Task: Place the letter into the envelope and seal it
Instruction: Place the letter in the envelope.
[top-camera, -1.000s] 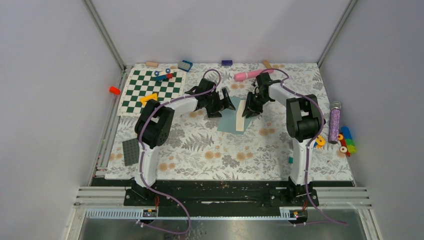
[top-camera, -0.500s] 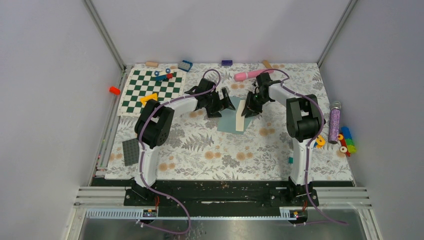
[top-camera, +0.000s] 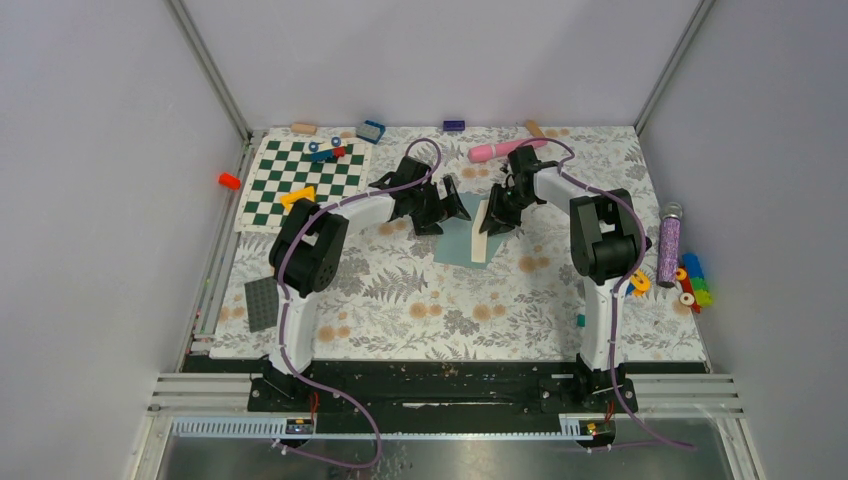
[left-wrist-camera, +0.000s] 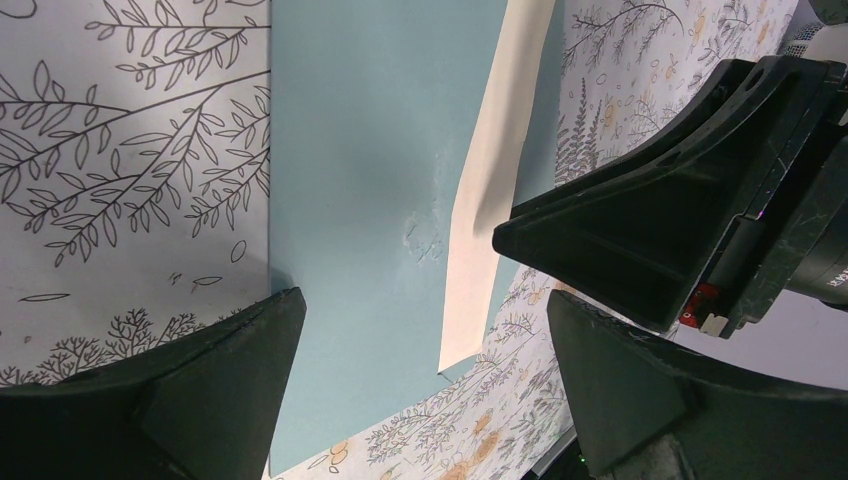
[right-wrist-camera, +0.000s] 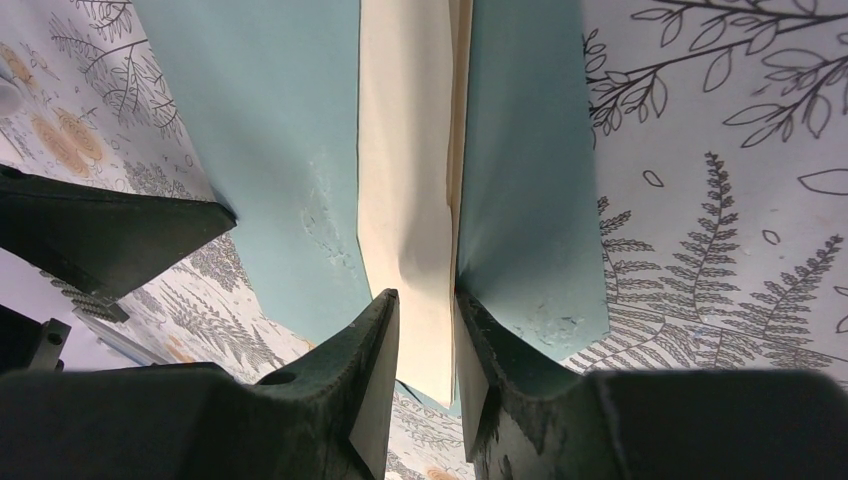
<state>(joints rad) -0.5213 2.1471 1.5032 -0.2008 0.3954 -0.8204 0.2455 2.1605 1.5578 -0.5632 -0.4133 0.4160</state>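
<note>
Upper centre of the overhead view, just right of the middle: the right hand (right-wrist-camera: 425, 330) is at the letter's right edge, fingers part open, one over the cream sheet and one over the teal beside it. From the wrist camera the sheet is showing as a narrow folded strip running up the frame. The envelope (right-wrist-camera: 270, 150) is lying flat on the patterned tabletop (top-camera: 420, 300) directly beneath, teal showing on both sides of the strip, so the letter is sitting partly in the envelope's pocket, not beside it. The left hand (left-wrist-camera: 420, 350) is hovering at the envelope's left edge with its fingers spread wide and holding nothing; in its own view the teal sheet is filling the centre and the right hand's dark finger is reaching in from the right of the frame. Step in hand, as I am reading it: insertion, with the letter already partly inside the envelope. I cannot tell from these views whether the pocket mouth is lifted. Next move is likely calling for the left hand to pin or open the envelope while the right hand is feeding the rest of the letter into the pocket, staying in line with the envelope's length. Sealing the flap is not yet started.
</note>
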